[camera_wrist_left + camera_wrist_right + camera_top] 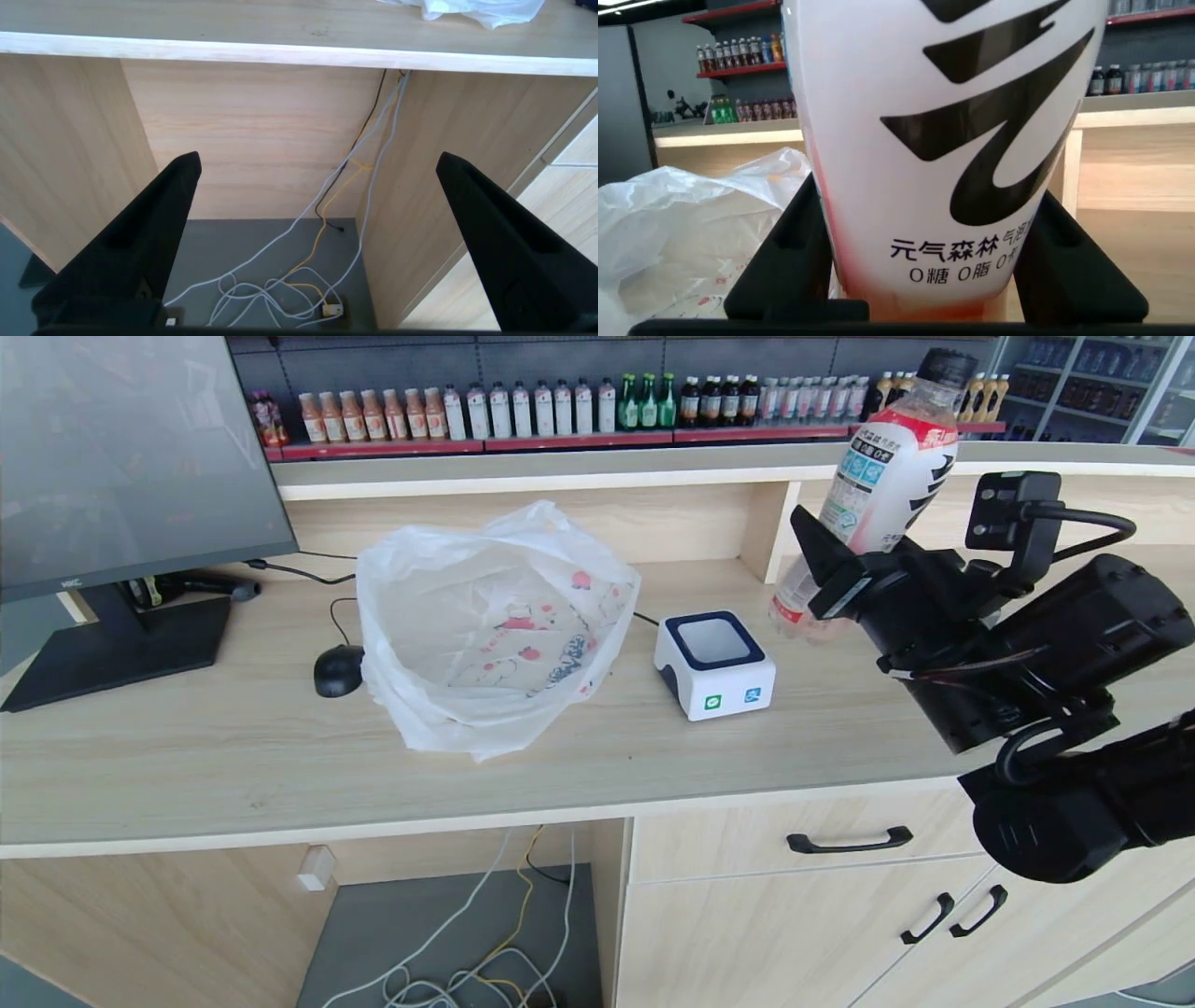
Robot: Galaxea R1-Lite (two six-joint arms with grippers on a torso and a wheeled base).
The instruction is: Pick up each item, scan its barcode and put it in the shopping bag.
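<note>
My right gripper (845,569) is shut on a drink bottle (887,476) with a white and red label and a black cap, held tilted in the air above the counter's right side. From the right wrist camera, the bottle (962,140) sits between both black fingers (785,261). Left of the bottle and lower, the white barcode scanner (714,665) stands on the counter. The thin plastic shopping bag (490,621) stands open farther left. My left gripper (318,243) is open above the counter edge, facing the cable nook.
A monitor (121,457) on a black stand occupies the counter's left end, with a black mouse (338,670) and cable beside the bag. A raised shelf ledge (653,467) runs along the back. Drawers (850,840) and loose cables (308,271) lie under the counter.
</note>
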